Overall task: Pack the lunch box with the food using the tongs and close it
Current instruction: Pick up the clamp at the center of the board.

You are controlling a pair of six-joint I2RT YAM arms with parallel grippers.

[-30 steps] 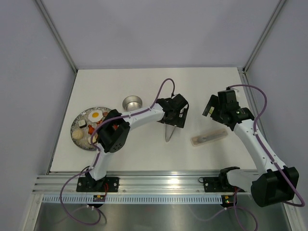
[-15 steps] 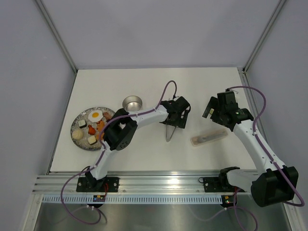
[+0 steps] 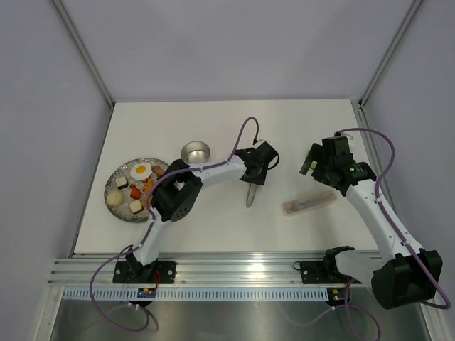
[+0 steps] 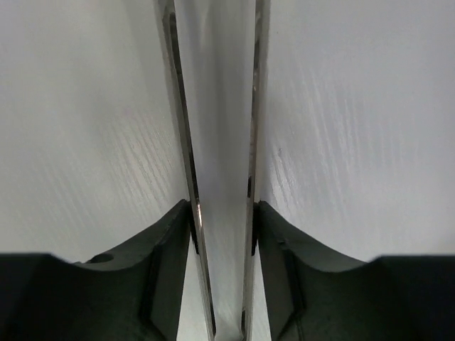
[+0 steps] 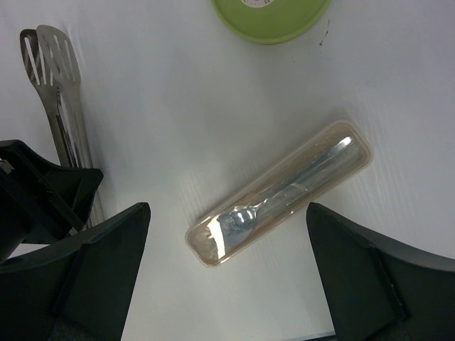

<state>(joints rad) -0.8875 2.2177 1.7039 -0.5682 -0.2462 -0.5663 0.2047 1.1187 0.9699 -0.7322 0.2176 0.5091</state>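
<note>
The silver tongs [image 3: 249,195] lie on the white table, their V pointing toward the near edge. My left gripper [image 3: 254,175] sits over their middle. In the left wrist view both slim arms of the tongs [image 4: 183,135] run between my fingers [image 4: 167,245], which press on them from either side. The steel lunch box [image 3: 195,150] stands empty to the left. Its pale green lid [image 5: 274,11] lies at the top edge of the right wrist view. The food [image 3: 142,170] sits on a speckled plate [image 3: 114,206]. My right gripper [image 5: 227,209] hangs wide open above a plastic case.
A long translucent plastic case [image 3: 308,202] with cutlery inside lies at mid-right, also seen as the case [image 5: 281,192] under the right wrist. The flat slotted tips of the tongs [image 5: 50,60] show at the right wrist view's left side. The table's near edge runs along the arm bases.
My left gripper has gone from wide open to closed on the two arms of the tongs, settling lower over them. The right arm has barely moved.
</note>
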